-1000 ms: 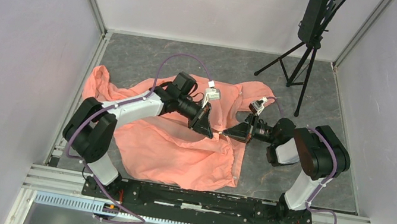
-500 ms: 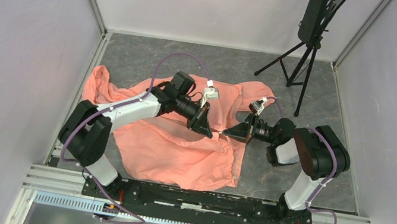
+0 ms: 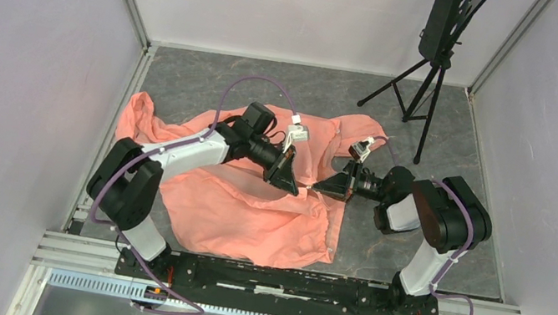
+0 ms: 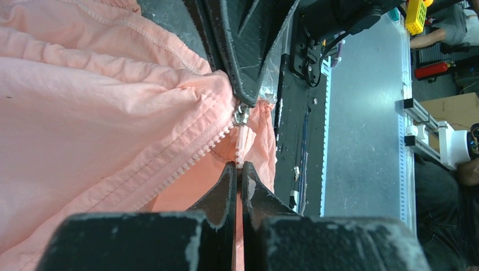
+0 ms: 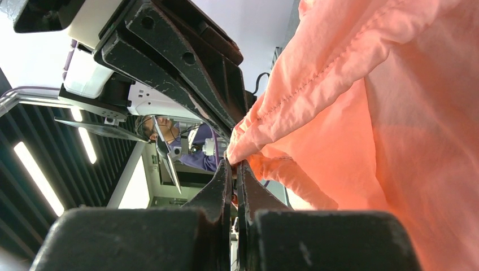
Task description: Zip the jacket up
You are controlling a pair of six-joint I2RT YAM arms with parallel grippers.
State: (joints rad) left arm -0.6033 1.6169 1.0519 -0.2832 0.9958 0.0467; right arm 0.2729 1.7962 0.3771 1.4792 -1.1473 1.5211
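Left claw (image 4: 238,166) pinches the pale zipper teeth, nose-to-nose with the right claw (image 5: 233,165) clamping the zipper pull of the salmon-pink fabric jacket (image 3: 250,212); zipper teeth (image 4: 186,161) run back past the left claw.

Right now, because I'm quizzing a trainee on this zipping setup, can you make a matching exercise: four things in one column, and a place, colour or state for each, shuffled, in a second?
Things:
1. jacket
2. left tool
3. right tool
4. tripod

Place, colour or state:
A. shut on a fabric edge
B. standing at the far right
C. salmon-pink, lying wrinkled
D. shut on the zipper pull

Pairs: 1-C, 2-A, 3-D, 4-B
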